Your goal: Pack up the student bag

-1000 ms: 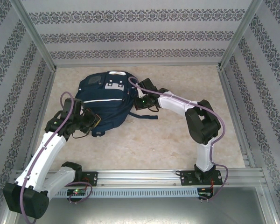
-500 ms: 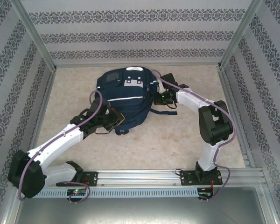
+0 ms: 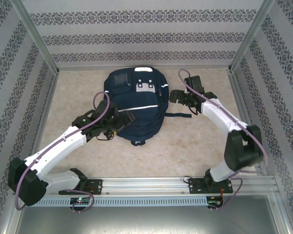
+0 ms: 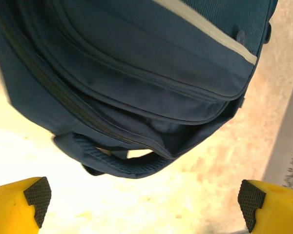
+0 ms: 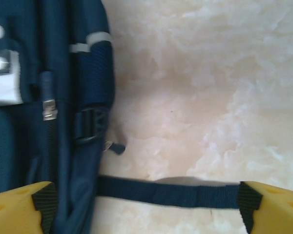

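Student bag [image 3: 134,105] lies flat, front up, on the beige table [image 3: 195,141] toward the far wall, left gripper [image 3: 127,118] spread wide at its near-left edge, right gripper [image 3: 175,96] spread wide beside its right side over a loose strap [image 5: 166,192], neither clamping anything.

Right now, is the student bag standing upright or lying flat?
Lying flat: the student bag rests on the table, front up, buckle patch and white stripe facing the overhead camera.

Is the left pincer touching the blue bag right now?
Apart. In the left wrist view the open left pincer sits short of the student bag; bare table shows between its pads and the bag.
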Controlling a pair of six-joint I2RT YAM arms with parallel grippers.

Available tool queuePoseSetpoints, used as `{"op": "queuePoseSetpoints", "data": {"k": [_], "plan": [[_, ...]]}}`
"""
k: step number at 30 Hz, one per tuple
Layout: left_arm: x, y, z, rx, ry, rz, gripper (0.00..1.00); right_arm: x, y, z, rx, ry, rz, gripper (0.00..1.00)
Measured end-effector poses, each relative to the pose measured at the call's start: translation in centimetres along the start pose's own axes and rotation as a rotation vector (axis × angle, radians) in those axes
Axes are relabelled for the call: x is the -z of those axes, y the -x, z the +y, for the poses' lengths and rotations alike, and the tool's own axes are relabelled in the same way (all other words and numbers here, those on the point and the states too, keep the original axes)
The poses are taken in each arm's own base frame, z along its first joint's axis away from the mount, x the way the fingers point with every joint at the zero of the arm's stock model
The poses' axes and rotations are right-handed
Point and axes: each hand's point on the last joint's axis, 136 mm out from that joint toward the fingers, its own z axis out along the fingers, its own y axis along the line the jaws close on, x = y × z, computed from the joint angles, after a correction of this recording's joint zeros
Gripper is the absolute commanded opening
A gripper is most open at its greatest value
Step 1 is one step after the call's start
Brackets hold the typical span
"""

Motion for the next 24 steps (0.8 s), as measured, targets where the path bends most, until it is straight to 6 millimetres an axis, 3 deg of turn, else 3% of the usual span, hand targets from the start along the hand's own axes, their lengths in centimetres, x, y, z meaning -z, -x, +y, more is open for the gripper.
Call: {"op": "queuePoseSetpoints", "data": {"k": [6,10,13,16,19,24], "plan": [[5.2,6.2,1.3,-0.137,0.107,-0.248,1.0,6.5,0.6,-0.7,-0.019,0.016,-0.153,0.98],[7.8,10.7,4.7,-0.254,0.297,-0.447,1.0,9.9,-0.1,-1.9,-0.03,0.007,-0.241,0.98],[8.0,13.5,8.6,-0.316,0.468,-0.54,1.0,11.2,-1.1,-3.0,-0.037,-0.008,-0.285,0.98],[6.8,15.1,13.3,-0.353,0.651,-0.549,0.99,11.1,-2.2,-4.3,-0.03,-0.044,-0.312,0.98],[4.9,16.3,16.8,-0.359,0.778,-0.512,0.99,9.7,-3.5,-5.8,0.007,-0.101,-0.323,0.98],[1.6,18.5,19.2,-0.366,0.839,-0.494,0.99,6.3,-6.2,-8.4,0.151,-0.209,-0.327,0.98]]}}
